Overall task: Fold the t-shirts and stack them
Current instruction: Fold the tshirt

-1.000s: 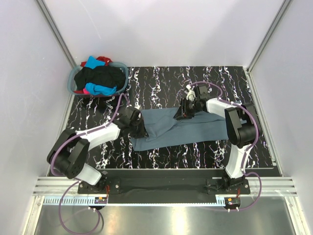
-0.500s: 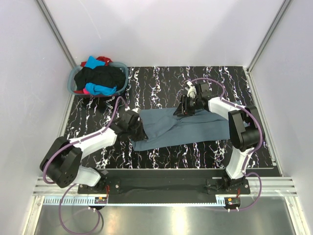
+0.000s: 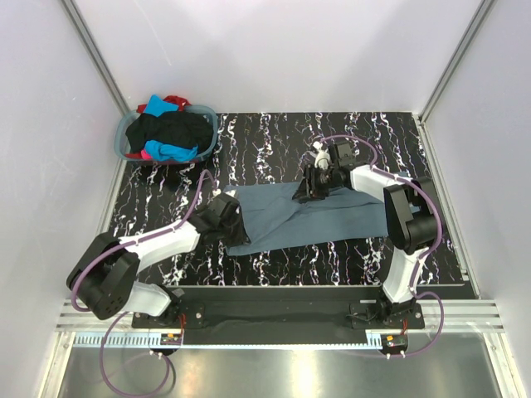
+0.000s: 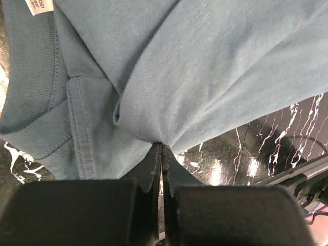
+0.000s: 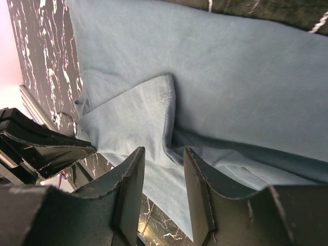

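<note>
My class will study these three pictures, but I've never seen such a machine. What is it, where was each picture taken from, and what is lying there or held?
It is two robot arms bolted side by side, each ending in a two-finger gripper. The wide picture looks down from above and behind; the other two come from wrist cameras. On the black marbled table lies a blue-grey t-shirt; a basket of other clothes stands at the far left corner. The left gripper is shut, pinching a fold of the shirt. The right gripper is open over the shirt, holding nothing.
</note>
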